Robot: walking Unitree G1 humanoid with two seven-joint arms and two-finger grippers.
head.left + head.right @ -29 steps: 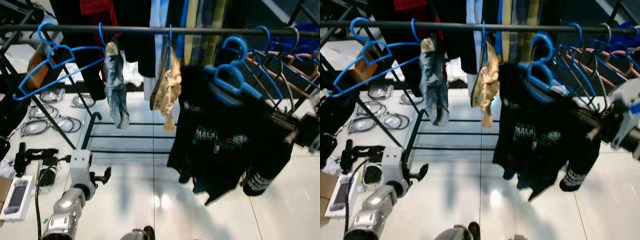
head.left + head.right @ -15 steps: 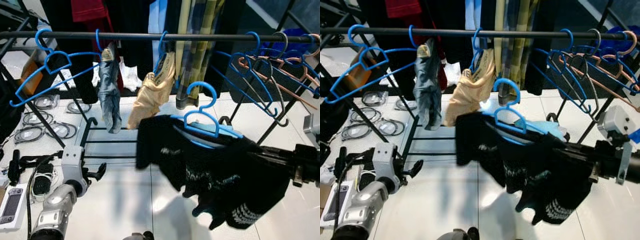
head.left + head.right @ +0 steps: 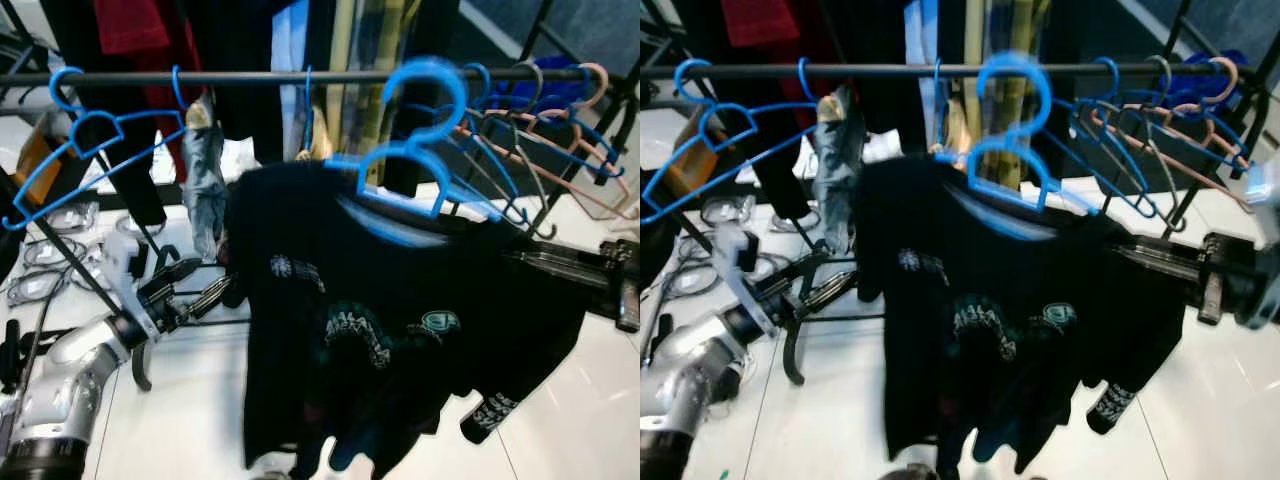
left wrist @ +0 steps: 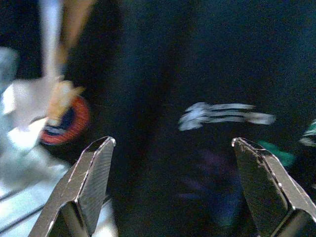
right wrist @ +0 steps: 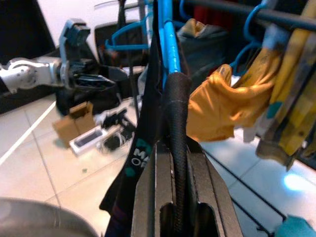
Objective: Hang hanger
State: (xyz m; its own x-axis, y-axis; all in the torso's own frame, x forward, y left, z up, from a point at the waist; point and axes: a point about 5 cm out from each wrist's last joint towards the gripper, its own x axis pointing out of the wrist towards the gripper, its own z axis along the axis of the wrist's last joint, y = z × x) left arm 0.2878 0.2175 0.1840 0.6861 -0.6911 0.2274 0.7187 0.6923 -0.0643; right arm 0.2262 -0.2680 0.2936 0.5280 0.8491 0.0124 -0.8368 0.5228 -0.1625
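Observation:
A blue hanger [image 3: 415, 165] carrying a black printed T-shirt [image 3: 370, 320] is held up so that its hook [image 3: 432, 88] overlaps the black rail [image 3: 250, 76]; blur hides whether the hook is over the rail. My right gripper [image 3: 512, 258] reaches in from the right and is shut on the hanger's shoulder under the shirt; the right wrist view shows its fingers [image 5: 175, 148] clamped on black cloth beside the blue bar [image 5: 168, 39]. At the shirt's left edge, my left gripper [image 3: 198, 287] stands open. In the left wrist view its fingers [image 4: 94, 173] spread wide before the black cloth [image 4: 197, 74].
Several hangers [image 3: 530, 150] crowd the rail's right end. An empty blue hanger [image 3: 90, 150] and a grey garment [image 3: 205, 170] hang at the left, a tan garment [image 5: 217, 103] behind the shirt. Cables [image 3: 50, 250] and the rack's legs [image 3: 150, 340] occupy the floor at left.
The right gripper has lifted the hanger and shirt from low in front up to the rail. The left arm has risen from the floor side toward the shirt's edge. The camera shifted.

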